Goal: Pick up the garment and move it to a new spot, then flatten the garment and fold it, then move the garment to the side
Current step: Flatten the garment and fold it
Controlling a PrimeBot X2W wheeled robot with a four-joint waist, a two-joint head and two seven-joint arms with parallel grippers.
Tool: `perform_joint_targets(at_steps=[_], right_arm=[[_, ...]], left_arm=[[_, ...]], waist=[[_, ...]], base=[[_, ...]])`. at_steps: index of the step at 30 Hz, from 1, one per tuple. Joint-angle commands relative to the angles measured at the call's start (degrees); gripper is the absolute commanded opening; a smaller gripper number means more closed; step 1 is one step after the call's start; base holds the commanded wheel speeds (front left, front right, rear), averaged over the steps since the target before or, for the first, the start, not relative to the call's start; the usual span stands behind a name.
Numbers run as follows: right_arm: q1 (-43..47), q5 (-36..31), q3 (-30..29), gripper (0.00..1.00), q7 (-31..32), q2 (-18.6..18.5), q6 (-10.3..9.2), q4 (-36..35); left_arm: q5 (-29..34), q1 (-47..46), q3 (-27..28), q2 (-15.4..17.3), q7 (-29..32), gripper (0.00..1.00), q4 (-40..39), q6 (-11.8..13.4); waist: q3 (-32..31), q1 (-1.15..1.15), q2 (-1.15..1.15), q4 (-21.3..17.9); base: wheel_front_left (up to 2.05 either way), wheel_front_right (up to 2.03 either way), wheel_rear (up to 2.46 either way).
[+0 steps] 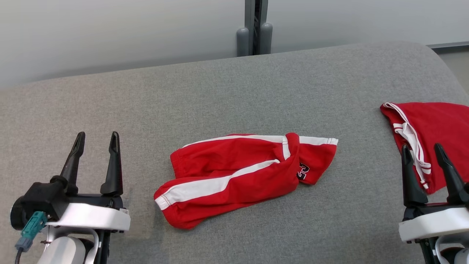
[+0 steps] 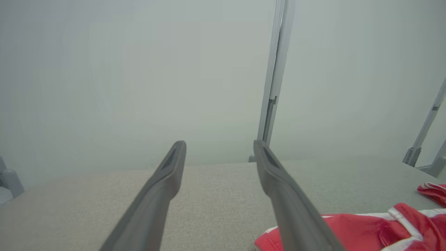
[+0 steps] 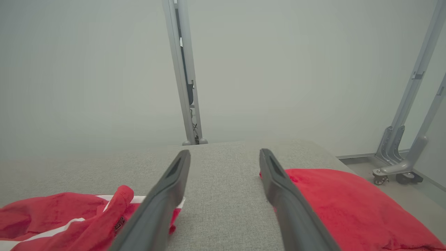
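A grey cloth surface is backed by a pale wall, while left gripper and right gripper are held open.

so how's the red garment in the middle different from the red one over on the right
The middle garment lies bunched in the middle of the grey surface; the right garment sits at its right edge, cut off by the picture. The middle garment has broad white stripes and a dark printed mark; the right garment shows thin white trim. Both are red.
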Motion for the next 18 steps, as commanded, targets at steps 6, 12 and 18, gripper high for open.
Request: perform_joint_targets(at_steps=[6,12,18], right_arm=[[0.7,-0.8,1.0,1.00,0.8,-0.8,-0.02,0.2],[1.5,-0.7,1.6,1.00,1.3,-1.0,-0.02,0.3],[1.3,-0.3,1.9,1.00,1.7,-1.5,-0.02,0.2]], left_arm=[[1.9,2.7,0.5,1.6,0.3,1.00,-2.2,2.1],[1.1,4.7,0.0,1.5,1.2,1.00,-2.8,2.6],[1.0,4.2,-0.5,1.3,1.5,1.00,-3.1,2.7]], waist=[[-1.9,0.00,0.00,0.7],[-2.5,0.00,0.00,1.6],[-2.2,0.00,0.00,2.6]], base=[[0.00,0.00,0.00],[0.00,0.00,0.00],[0.00,0.00,0.00]])
